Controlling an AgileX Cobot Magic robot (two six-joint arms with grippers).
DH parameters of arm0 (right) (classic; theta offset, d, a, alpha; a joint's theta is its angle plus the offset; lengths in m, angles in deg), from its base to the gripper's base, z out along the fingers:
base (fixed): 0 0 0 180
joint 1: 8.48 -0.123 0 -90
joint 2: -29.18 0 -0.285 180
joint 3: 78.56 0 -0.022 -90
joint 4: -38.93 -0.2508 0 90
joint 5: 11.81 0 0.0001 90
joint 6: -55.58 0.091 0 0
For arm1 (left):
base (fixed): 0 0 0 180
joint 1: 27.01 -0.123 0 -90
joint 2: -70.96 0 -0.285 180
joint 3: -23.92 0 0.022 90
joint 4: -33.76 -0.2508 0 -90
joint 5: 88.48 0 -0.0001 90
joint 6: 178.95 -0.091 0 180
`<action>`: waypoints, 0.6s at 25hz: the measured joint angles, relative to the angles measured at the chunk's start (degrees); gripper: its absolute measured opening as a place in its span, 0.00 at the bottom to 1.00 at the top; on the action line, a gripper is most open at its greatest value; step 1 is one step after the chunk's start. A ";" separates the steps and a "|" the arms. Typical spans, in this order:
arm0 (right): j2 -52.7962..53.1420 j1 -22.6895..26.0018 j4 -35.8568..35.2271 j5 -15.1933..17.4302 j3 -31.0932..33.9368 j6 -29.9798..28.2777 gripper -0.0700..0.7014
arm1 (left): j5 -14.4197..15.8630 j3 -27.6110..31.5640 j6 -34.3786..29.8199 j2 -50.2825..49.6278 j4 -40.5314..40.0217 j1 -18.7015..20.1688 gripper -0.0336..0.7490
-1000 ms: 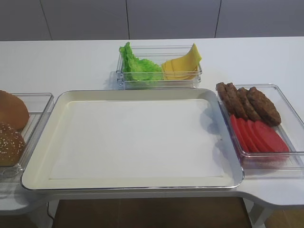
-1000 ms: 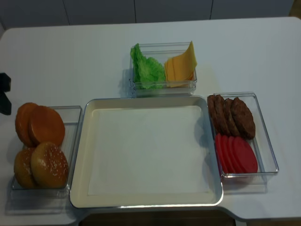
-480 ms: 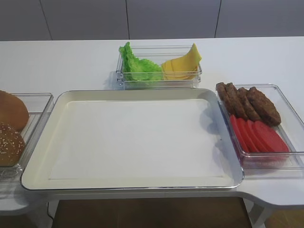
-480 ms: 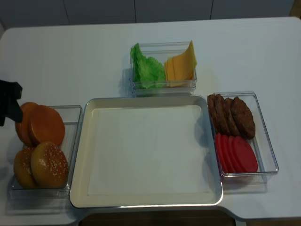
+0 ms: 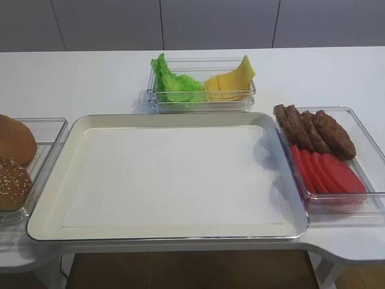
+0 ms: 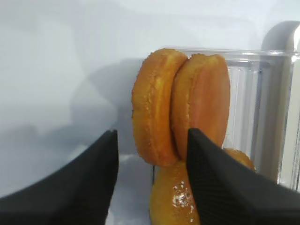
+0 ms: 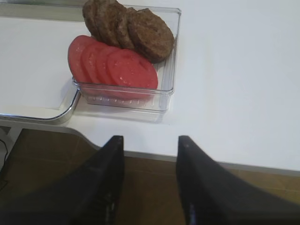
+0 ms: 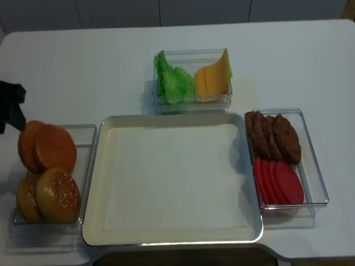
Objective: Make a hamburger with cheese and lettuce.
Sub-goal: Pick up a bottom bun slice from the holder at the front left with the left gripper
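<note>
We see the left fingers (image 6: 152, 187) spread wide and holding nothing, poised before two smooth bun halves (image 6: 180, 108) that stand on edge, side by side, in a clear bin (image 8: 83, 138) at the left edge of the worktop (image 8: 83, 72). The hamburger, so far one of these golden halves, sits there with the sesame buns (image 8: 55, 194) at the near end of the same bin. The right fingers (image 7: 150, 154) are parted too, gripping nothing, above the near right edge of the worktop, short of the bin of tomato slices (image 7: 115, 65) and meat patties (image 7: 131, 28). The lettuce (image 8: 173, 83) and the cheese (image 8: 213, 77) share a clear bin at the far edge, just behind the large tray (image 8: 100, 166), lettuce on the left, cheese on the right with one corner raised.
</note>
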 joint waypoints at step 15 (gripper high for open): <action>0.00 0.00 0.00 0.00 0.00 -0.11 0.48 | -0.08 -0.34 0.00 -4.45 -1.17 0.00 0.49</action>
